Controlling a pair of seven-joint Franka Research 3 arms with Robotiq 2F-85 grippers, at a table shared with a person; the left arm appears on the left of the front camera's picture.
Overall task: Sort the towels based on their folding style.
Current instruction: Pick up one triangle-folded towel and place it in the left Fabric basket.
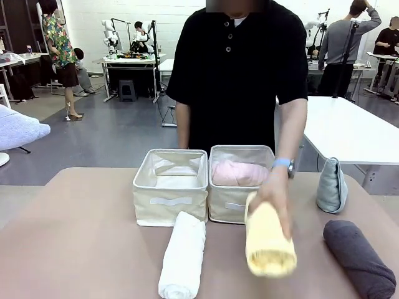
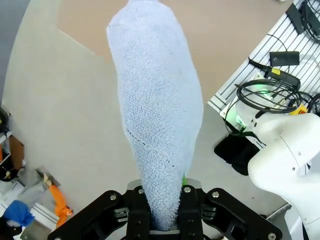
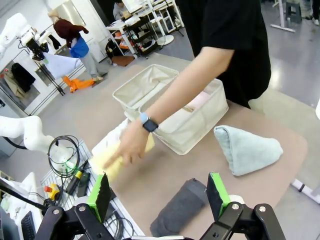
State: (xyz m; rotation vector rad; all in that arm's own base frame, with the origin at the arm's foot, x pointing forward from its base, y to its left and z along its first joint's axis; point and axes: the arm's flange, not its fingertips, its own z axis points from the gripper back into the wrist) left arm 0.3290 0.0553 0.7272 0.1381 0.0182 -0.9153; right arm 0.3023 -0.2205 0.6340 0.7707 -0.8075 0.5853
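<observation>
My left gripper (image 2: pixel 160 202) is shut on the light blue towel (image 2: pixel 155 110), held in the air well left of the table; the same towel (image 1: pixel 19 129) shows at the picture's left edge. The person's hand (image 1: pixel 274 193) holds the yellow rolled towel (image 1: pixel 270 243) in front of the right bin (image 1: pixel 232 208), where a pink towel (image 1: pixel 240 173) lies. A white roll (image 1: pixel 182 255) lies before the left bin (image 1: pixel 168 202). The dark grey roll (image 1: pixel 358 258) and pale teal wedge (image 1: pixel 331 185) rest at the right. My right gripper (image 3: pixel 158 197) hangs open above the grey roll (image 3: pixel 177 210).
The two cream bins stand side by side at mid-table, the left one with no towel in it. The person stands at the far edge behind them. Brown table surface (image 1: pixel 75 243) lies bare at the front left. Cables and a mount (image 2: pixel 270 85) sit below my left arm.
</observation>
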